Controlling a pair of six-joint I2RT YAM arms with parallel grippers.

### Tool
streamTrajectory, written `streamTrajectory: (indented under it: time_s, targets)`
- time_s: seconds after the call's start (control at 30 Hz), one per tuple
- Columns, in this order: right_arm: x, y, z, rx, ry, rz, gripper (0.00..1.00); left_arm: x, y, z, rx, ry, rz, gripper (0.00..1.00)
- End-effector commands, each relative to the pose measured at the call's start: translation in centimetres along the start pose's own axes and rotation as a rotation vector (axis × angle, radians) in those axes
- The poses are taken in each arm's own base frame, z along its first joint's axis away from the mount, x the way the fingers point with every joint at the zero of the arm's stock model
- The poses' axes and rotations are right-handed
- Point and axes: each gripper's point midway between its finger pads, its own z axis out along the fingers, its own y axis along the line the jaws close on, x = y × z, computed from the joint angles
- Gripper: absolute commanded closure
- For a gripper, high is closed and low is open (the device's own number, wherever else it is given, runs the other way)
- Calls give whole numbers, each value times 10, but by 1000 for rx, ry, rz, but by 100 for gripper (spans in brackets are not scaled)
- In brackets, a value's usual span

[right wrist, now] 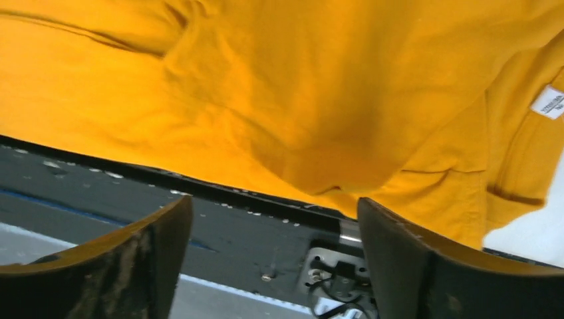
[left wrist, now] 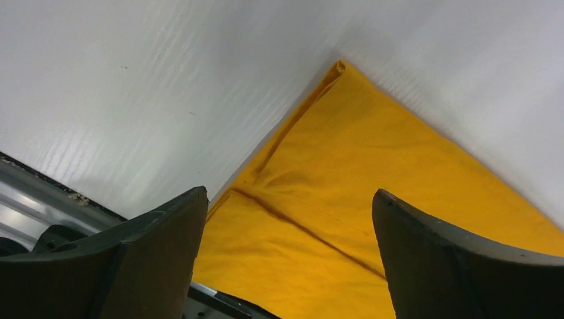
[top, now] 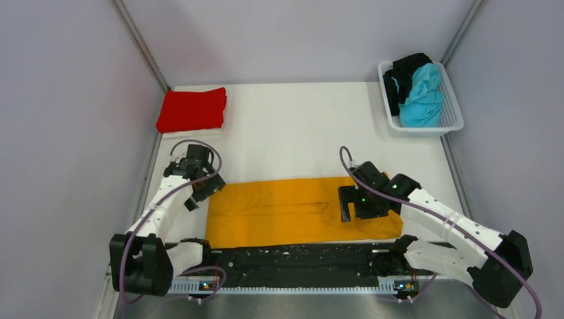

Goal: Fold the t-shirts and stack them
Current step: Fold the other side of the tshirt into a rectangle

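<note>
The orange-yellow t-shirt [top: 292, 211] lies as a long folded band across the near middle of the table; it covers the lower right part of the left wrist view [left wrist: 372, 212] and fills the right wrist view [right wrist: 286, 86], where its white label [right wrist: 549, 102] shows. The red t-shirt [top: 192, 109] lies folded at the far left. The turquoise t-shirt [top: 422, 96] and the black t-shirt [top: 406, 74] are bunched in the basket. My left gripper [top: 199, 193] is open and empty at the band's left end, and the left wrist view [left wrist: 286, 266] shows the same. My right gripper [top: 347, 203] is open and empty above the band's right part, also in its wrist view [right wrist: 273, 266].
A white basket [top: 454, 109] stands at the far right corner. A black rail [top: 292, 260] carrying the arm bases runs along the near edge. Grey walls close in the table at left, right and back.
</note>
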Motion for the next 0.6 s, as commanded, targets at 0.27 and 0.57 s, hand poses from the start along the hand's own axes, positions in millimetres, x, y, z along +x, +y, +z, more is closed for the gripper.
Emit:
streamTrajectory:
  time_s: [0.27,0.57]
  targets:
    - [-71,22,-7,-38,-251,52,1,-26,-83,-37,376,-36,57,1]
    - [-14,-9,53,-44,-52,381,1,26,-102,-1,339,154,180,1]
